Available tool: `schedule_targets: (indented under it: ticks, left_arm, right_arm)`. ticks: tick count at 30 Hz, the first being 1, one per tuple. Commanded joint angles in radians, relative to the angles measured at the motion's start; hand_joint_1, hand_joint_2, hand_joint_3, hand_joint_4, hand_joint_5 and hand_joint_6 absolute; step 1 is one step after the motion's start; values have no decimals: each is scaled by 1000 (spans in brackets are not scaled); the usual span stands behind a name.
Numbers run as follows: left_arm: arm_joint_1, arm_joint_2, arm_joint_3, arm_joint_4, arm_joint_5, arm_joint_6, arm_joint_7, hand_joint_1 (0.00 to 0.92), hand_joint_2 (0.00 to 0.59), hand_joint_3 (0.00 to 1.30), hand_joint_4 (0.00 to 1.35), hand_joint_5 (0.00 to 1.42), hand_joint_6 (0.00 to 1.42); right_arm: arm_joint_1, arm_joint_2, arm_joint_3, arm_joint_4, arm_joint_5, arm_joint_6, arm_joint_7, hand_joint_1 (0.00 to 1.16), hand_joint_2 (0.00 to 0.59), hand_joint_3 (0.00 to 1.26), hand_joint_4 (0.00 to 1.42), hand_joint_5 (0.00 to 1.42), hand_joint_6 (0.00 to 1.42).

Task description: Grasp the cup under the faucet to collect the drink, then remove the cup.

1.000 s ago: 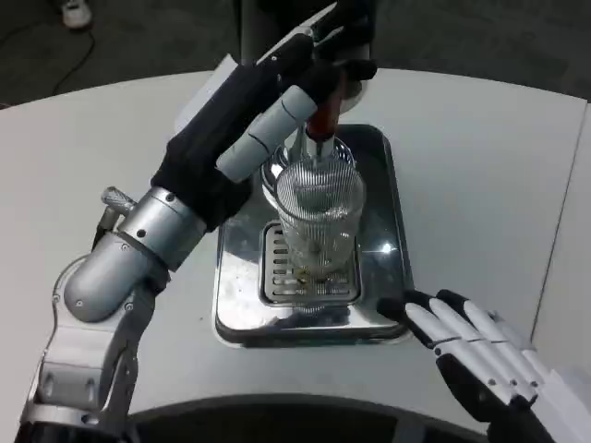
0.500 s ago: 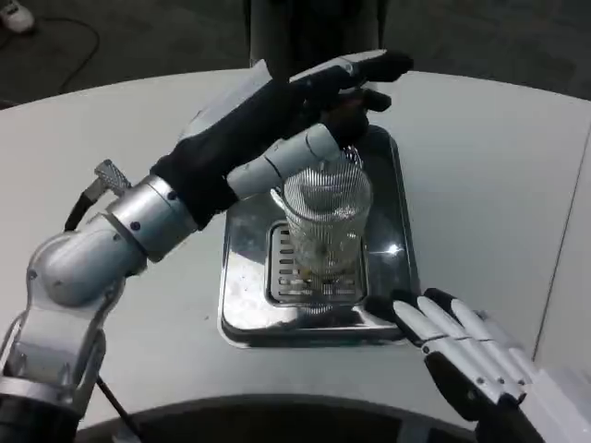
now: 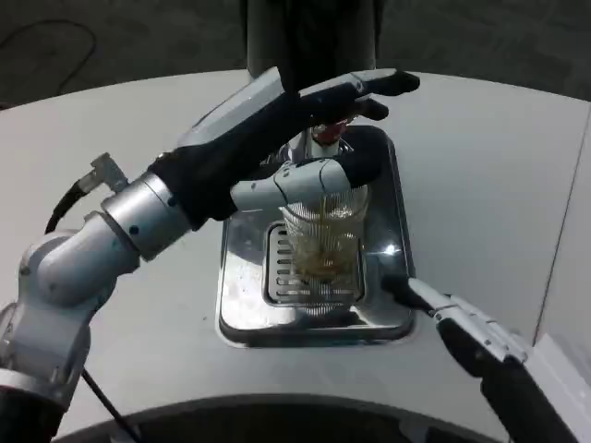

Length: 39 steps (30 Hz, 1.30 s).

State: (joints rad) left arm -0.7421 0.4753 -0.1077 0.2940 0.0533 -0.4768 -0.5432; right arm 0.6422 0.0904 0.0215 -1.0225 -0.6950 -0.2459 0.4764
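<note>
Cup filling under the faucet

The ribbed clear cup (image 3: 323,235) stands on the grate of the steel tray (image 3: 242,314) on the white counter (image 3: 111,129), below the faucet (image 3: 325,134), with amber drink gathering inside. The left hand (image 3: 277,138) reaches over it, fingers (image 3: 305,180) stretched out, one lying across the rim; whether it grips I cannot tell. The right hand (image 3: 462,323) rests at the tray's corner, fingers extended, holding nothing. The cup looks rigid, slick and breakable, growing heavier; take it around the ribbed middle, kept upright.
</note>
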Motion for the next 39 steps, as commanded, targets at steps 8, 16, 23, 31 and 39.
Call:
schedule_targets:
  ticks: [8, 16, 23, 31, 39]
  left_arm:
    - [36, 22, -32, 55, 46, 3, -26, 0, 98, 157, 116, 192, 116]
    - [38, 30, -29, 61, 44, -5, -18, 0, 92, 157, 106, 182, 103]
    - [43, 32, -27, 62, 46, -10, -11, 0, 89, 157, 105, 181, 97]
    - [49, 39, -26, 53, 53, -15, -1, 0, 88, 157, 105, 178, 94]
    - [51, 45, -25, 51, 68, -24, 13, 0, 85, 157, 105, 177, 85]
  right_arm:
    - [-174, -50, 44, 174, -53, 99, -146, 832, 186, 147, 150, 152, 187]
    - [-298, -30, 93, 373, -3, 155, -305, 827, 172, 105, 120, 122, 178]
    - [-400, -16, 99, 514, 52, 186, -433, 828, 173, 97, 117, 114, 174]
    - [-537, -5, 125, 686, 109, 201, -577, 826, 172, 94, 116, 111, 165]
    - [-699, 0, 159, 876, 140, 198, -688, 823, 171, 92, 116, 111, 162]
